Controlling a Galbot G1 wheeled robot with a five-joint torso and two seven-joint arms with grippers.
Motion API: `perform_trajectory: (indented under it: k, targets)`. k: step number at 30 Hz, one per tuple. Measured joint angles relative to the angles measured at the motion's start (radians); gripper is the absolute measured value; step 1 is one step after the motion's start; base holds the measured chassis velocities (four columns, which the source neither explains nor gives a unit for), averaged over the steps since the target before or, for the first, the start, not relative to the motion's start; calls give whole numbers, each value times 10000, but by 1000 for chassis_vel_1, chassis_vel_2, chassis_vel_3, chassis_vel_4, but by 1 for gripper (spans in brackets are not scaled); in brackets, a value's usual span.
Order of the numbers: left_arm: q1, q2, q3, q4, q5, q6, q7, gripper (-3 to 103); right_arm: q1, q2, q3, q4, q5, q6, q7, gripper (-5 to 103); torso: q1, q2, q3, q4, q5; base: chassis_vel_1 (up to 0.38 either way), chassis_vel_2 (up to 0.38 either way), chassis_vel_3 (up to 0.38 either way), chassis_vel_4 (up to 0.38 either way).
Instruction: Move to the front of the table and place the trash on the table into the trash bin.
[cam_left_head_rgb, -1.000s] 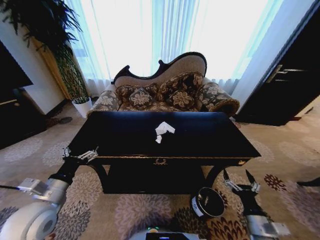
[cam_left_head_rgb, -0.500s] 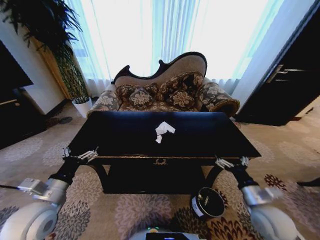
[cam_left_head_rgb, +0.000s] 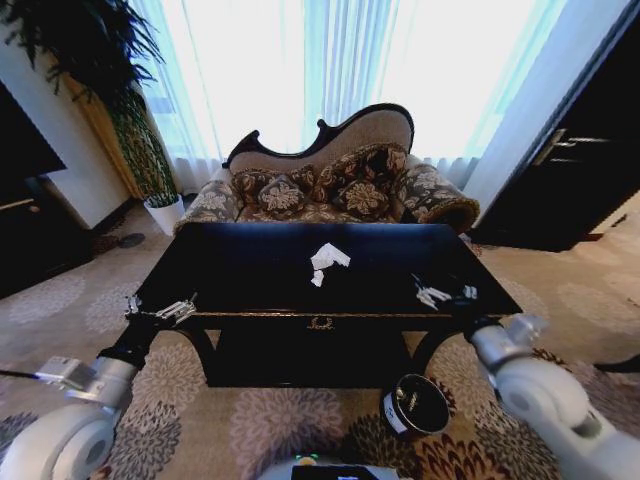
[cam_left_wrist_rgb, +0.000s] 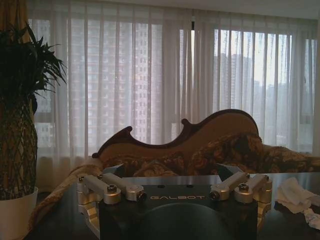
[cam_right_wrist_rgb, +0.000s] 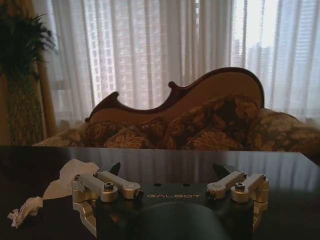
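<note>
The right pincer (cam_left_head_rgb: 441, 293) has risen from low beside the trash bin (cam_left_head_rgb: 415, 405), past the front edge, and now hovers over the right part of the tabletop (cam_left_head_rgb: 250, 270), its fingers spread wide with nothing between them. That puts it at working height, though the trash is well apart from it toward the middle. The crumpled white tissue (cam_left_head_rgb: 329, 256) lies near the centre of the tabletop, with the tiny white scrap (cam_left_head_rgb: 317, 279) just beside it on the near side; neither has moved. In the right wrist view the tissue (cam_right_wrist_rgb: 70, 177) and scrap (cam_right_wrist_rgb: 22, 210) sit ahead of the open pincer (cam_right_wrist_rgb: 170, 172), off to one side. The left pincer (cam_left_head_rgb: 160, 308) stays parked at the front left corner of the tabletop, also open and empty. The bin stands on the carpet below the right front leg. The reach toward the tissue appears to be just beginning.
</note>
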Motion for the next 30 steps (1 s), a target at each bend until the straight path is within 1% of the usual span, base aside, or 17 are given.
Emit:
perform_trajectory:
  k: [3,5,8,10,13,14,16,17,18,21,22,23,25,27,28,29,30]
  targets:
    - [0,0,0,0,0,0,0,100,512,-737,-265,-108,172,-304,106,100,0,0,0,-2,1,0,0,0,0]
    - [0,0,0,0,0,0,0,100,588,-849,-303,-129,199,-352,127,100,0,0,0,-2,0,0,0,0,0]
    - [0,0,0,0,0,0,0,100,1325,-1506,-967,-277,382,-599,534,100,0,0,0,-2,1,0,0,0,0]
    - [0,0,0,0,0,0,0,100,1473,-1592,-1127,-304,411,-627,609,100,0,0,0,-2,0,0,0,0,0]
    - [0,0,0,0,0,0,-1,100,3046,-2172,-2522,-577,956,-877,999,100,0,0,0,-2,1,0,0,0,0]
    - [0,0,0,0,0,0,-1,100,3046,-2172,-2522,-577,956,-877,999,100,0,0,0,-2,1,0,0,0,0]
    - [1,0,0,0,0,0,0,100,3984,-2342,-3241,-751,1444,-1049,1184,100,0,0,-1,0,-1,0,0,0,0]
    - [0,0,0,0,0,0,0,100,4300,-2387,-3514,-813,1642,-1118,1245,100,0,0,0,0,-1,0,0,0,0]
    - [0,0,0,0,0,0,0,100,4300,-2387,-3514,-813,1642,-1118,1245,100,0,0,0,0,-1,0,0,0,0]
    - [0,0,0,0,0,0,0,100,6246,-2464,-5286,-1164,2707,-1529,1777,100,0,0,0,-2,-4,0,0,0,0]
    - [0,0,0,1,0,0,-3,100,6845,-2434,-5855,-1276,2866,-1619,1881,100,0,0,0,-4,5,0,0,0,0]
    - [0,0,0,1,0,0,-3,100,6845,-2434,-5855,-1276,2866,-1619,1881,100,0,0,0,-4,5,0,0,0,0]
    - [1,-1,0,0,0,0,0,100,8281,-2258,-7095,-1560,3009,-1796,2101,100,0,0,0,0,-4,0,0,0,0]
    - [0,0,0,-1,0,0,-1,100,9530,-1938,-8419,-1880,3053,-1960,2305,100,0,0,0,0,-1,0,0,0,0]
    - [0,0,-1,0,0,0,-1,100,9860,-1831,-8776,-1964,3057,-2004,2366,100,1,0,0,-1,1,0,0,0,0]
    - [0,0,-1,0,0,0,-1,100,9860,-1831,-8776,-1964,3057,-2004,2366,100,1,0,0,-1,1,0,0,0,0]
    - [0,0,0,0,0,0,0,100,10237,-1682,-9185,-2059,3055,-2060,2426,100,0,-1,0,0,-2,0,0,0,0]
